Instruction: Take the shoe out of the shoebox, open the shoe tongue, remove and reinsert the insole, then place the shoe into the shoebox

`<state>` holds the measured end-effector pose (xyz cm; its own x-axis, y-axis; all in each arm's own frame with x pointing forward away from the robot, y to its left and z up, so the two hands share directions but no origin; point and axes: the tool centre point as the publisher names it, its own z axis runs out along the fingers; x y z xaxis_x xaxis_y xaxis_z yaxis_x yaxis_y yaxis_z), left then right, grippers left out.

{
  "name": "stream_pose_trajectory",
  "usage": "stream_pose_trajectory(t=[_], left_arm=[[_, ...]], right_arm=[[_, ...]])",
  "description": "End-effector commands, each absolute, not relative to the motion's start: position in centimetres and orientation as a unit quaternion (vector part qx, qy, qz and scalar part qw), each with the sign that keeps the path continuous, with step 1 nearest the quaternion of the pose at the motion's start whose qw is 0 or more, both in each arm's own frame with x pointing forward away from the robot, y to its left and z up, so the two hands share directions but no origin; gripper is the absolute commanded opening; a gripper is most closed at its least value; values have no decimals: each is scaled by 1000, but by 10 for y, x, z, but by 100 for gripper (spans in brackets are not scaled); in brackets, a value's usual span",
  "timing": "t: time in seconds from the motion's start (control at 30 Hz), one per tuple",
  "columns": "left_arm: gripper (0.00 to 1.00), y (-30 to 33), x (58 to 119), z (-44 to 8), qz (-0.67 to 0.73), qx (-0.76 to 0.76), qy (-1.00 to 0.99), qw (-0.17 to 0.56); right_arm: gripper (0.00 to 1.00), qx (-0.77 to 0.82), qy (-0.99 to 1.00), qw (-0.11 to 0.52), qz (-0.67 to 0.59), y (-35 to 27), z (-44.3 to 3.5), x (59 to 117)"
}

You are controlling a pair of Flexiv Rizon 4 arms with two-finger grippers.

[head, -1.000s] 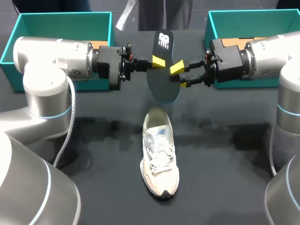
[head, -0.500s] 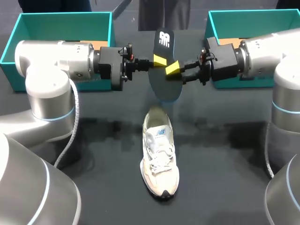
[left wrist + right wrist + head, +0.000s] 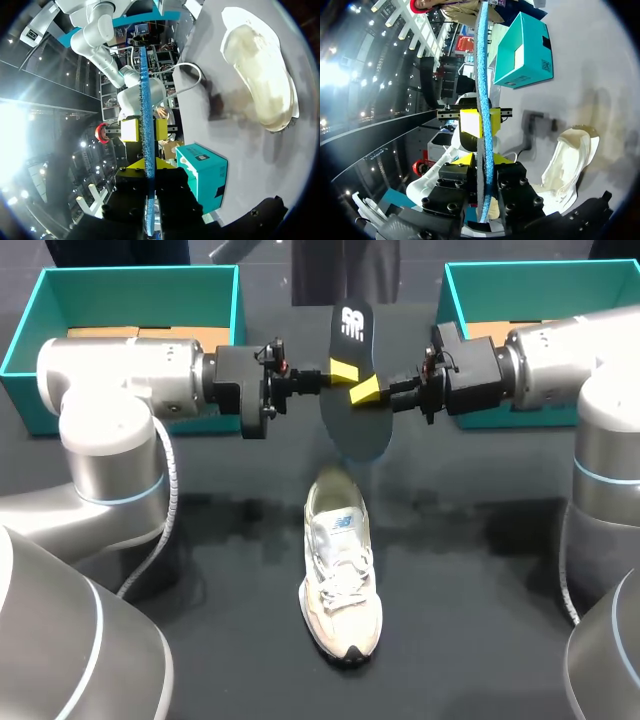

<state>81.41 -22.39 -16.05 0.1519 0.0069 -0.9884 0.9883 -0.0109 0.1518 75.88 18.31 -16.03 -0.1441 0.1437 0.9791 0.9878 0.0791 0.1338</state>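
Dark table (image 3: 200,570), shoe (image 3: 338,580) below: L pincer (image 3: 338,372) & R pincer (image 3: 366,391) both clamp upright insole (image 3: 352,430); align w/ heel opening, lower slowly.

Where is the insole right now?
In the head view the insole hangs in the air over the middle of the table, gripped by the left pincer and the right pincer, just beyond the heel of the shoe.

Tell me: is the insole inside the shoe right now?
No, the insole is held in the air outside the shoe by the left claw and right claw.
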Motion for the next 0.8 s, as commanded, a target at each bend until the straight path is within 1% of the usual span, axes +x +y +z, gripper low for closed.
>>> stream_pose_trajectory(t=[0.03, 0.1, 0.2, 0.23, 0.27, 0.6, 0.63, 0.67, 0.7, 0.8], left_arm=[[0, -225, 812, -162, -460, 539, 459, 535], [0, -224, 812, -162, -460, 538, 459, 536], [0, -224, 812, -162, -460, 536, 459, 539], [0, -224, 812, -163, -460, 536, 459, 539], [0, -224, 811, -163, -461, 535, 458, 540], [0, -223, 809, -162, -465, 534, 459, 536], [37, -221, 809, -161, -469, 531, 461, 534], [83, -219, 809, -160, -469, 530, 464, 533], [100, -218, 809, -158, -469, 529, 465, 533], [100, -210, 807, -154, -474, 522, 478, 524]], right_arm=[[12, -483, -583, 442, -481, 185, -164, 759], [8, -483, -582, 442, -482, 185, -164, 759], [8, -483, -581, 443, -483, 185, -165, 759], [5, -483, -581, 443, -483, 185, -165, 759], [0, -483, -580, 444, -483, 185, -165, 759], [0, -482, -577, 441, -491, 185, -164, 760], [0, -482, -577, 439, -493, 184, -164, 760], [0, -481, -576, 438, -495, 183, -164, 760], [0, -480, -576, 437, -497, 182, -164, 761], [0, -478, -575, 432, -504, 179, -164, 761]])
